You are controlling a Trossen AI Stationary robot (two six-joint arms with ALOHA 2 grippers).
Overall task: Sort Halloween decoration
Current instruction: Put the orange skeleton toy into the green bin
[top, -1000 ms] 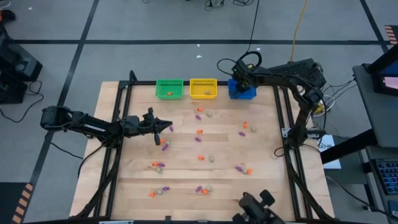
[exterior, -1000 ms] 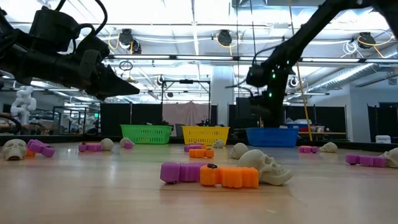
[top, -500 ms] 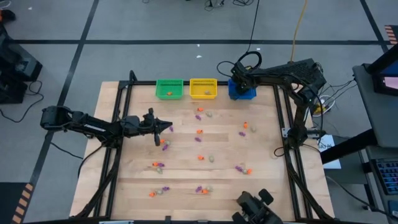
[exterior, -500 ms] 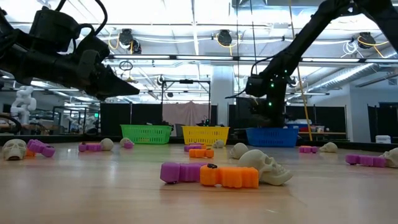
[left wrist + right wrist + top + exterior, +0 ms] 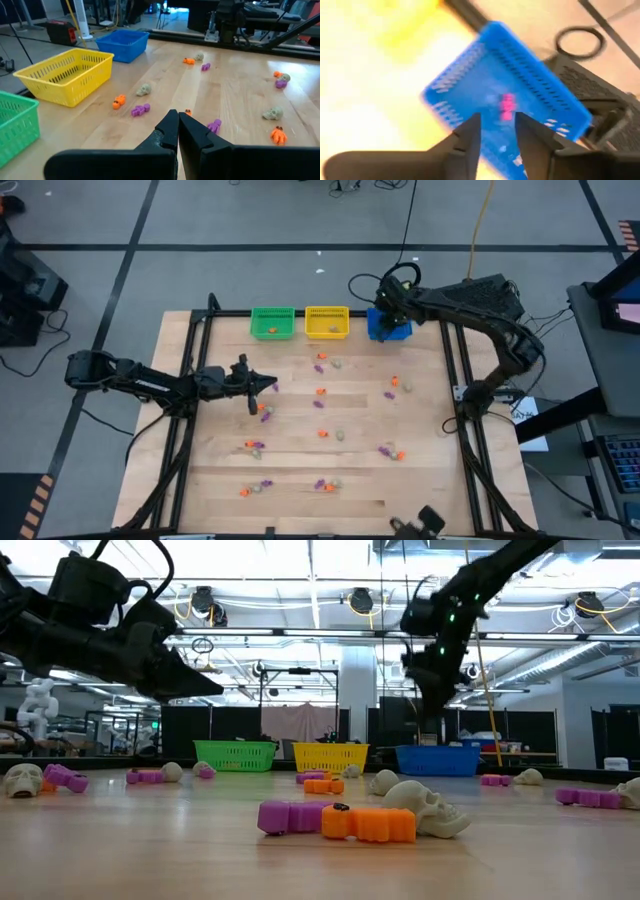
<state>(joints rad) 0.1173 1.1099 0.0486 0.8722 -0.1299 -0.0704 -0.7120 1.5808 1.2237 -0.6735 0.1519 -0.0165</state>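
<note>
1. Table (image 5: 420,430): pale wood planks with a dark metal frame along the edges. It showed no change from the frames a second before.
2. Right arm: dark and jointed. Its elbow had swung outward since a second earlier. In the low view its wrist had risen, where half a second before it hung just above the blue basket.
3. Left arm: unmoved since the earlier frames, reaching in over the table's left half.
4. Baskets: three slatted plastic boxes in a row at the far edge, green basket (image 5: 272,321), yellow basket (image 5: 326,321) and blue basket (image 5: 392,329). The right arm covered part of the blue one from above.
5. Right gripper (image 5: 496,131): above the blue basket, fingers spread with a gap and nothing between them.
6. Left gripper (image 5: 177,131): tapered fingers pressed together, empty, above the wood.
7. Halloween decoration (image 5: 320,392): tiny orange, purple and pale pieces scattered across the table. Up close some were pale skulls (image 5: 428,808), others ribbed purple and orange pieces. One orange piece (image 5: 271,330) lay in the green basket and a pink-purple piece (image 5: 507,106) in the blue basket, its shape too blurred to tell.
</note>
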